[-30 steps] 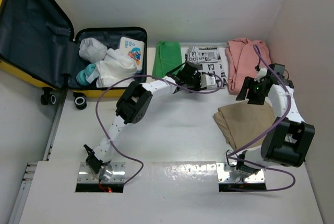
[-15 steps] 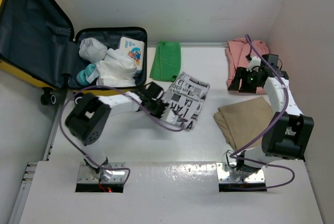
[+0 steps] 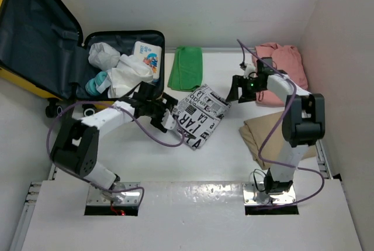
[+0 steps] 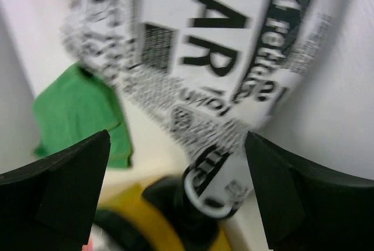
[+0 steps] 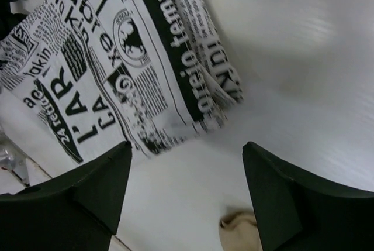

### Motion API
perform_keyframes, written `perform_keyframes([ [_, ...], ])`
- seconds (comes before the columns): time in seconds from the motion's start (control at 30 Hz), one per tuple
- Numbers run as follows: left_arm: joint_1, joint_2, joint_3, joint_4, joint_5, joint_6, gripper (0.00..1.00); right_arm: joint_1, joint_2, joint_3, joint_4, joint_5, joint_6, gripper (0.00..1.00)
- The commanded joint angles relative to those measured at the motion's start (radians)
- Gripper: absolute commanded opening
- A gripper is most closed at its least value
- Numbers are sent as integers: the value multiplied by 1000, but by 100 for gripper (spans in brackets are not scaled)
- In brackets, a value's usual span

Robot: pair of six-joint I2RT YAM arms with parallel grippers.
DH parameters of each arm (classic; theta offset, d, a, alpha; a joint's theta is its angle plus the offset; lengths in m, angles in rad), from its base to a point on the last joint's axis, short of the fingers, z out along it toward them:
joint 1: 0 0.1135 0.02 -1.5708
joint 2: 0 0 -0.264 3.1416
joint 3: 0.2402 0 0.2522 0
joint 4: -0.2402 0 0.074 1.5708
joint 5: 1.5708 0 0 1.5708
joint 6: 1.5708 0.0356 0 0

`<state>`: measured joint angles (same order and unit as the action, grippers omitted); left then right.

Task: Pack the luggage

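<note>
Now that the left gripper (image 3: 165, 116) has dragged the printed cloth (image 3: 201, 116) closer and spread wide, the cloth lies loose just ahead, needing a fresh grip. The open luggage (image 3: 35, 34) sits beside it. The right gripper (image 3: 234, 93) is also wide and empty.

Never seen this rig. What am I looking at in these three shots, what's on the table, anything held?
Two robot arms bolted at the table's near edge. Wide shot: fixed camera above and behind them. The other two: a camera on each wrist, its dark fingers at the sides. The open yellow luggage, far left, holds white clothes and a white-and-blue box. On the table lie a green cloth, a newsprint cloth, a pink garment and a tan cloth. The left hand is at the newsprint cloth's edge, the right hand near its opposite corner; both are open, holding nothing.
</note>
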<state>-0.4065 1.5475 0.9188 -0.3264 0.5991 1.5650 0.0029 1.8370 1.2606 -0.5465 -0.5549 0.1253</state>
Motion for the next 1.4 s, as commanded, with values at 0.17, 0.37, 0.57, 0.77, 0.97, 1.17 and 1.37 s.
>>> perform_keyframes([
  [0.17,-18,-366,34,69,22,-1001,100,40,258,204,106,-105,45,86],
  [0.37,-19,-523,-32,-3,-67,-1380,100,84,367,284,76,-129,-30,92],
  [0.57,47,-535,-92,-31,-46,-1641,97,131,447,410,-99,-91,-84,46],
  [0.77,136,-506,-188,-27,72,-1810,94,97,399,256,-316,-91,-133,0],
  [0.97,159,-416,-209,41,116,-1905,94,-53,151,-74,-182,-51,32,0],
  [1.17,127,-183,-117,50,241,-1921,89,-187,-19,-273,-43,-59,227,0],
  [1.37,37,83,-5,-21,352,-1898,82,-176,-128,-420,115,-60,474,0],
])
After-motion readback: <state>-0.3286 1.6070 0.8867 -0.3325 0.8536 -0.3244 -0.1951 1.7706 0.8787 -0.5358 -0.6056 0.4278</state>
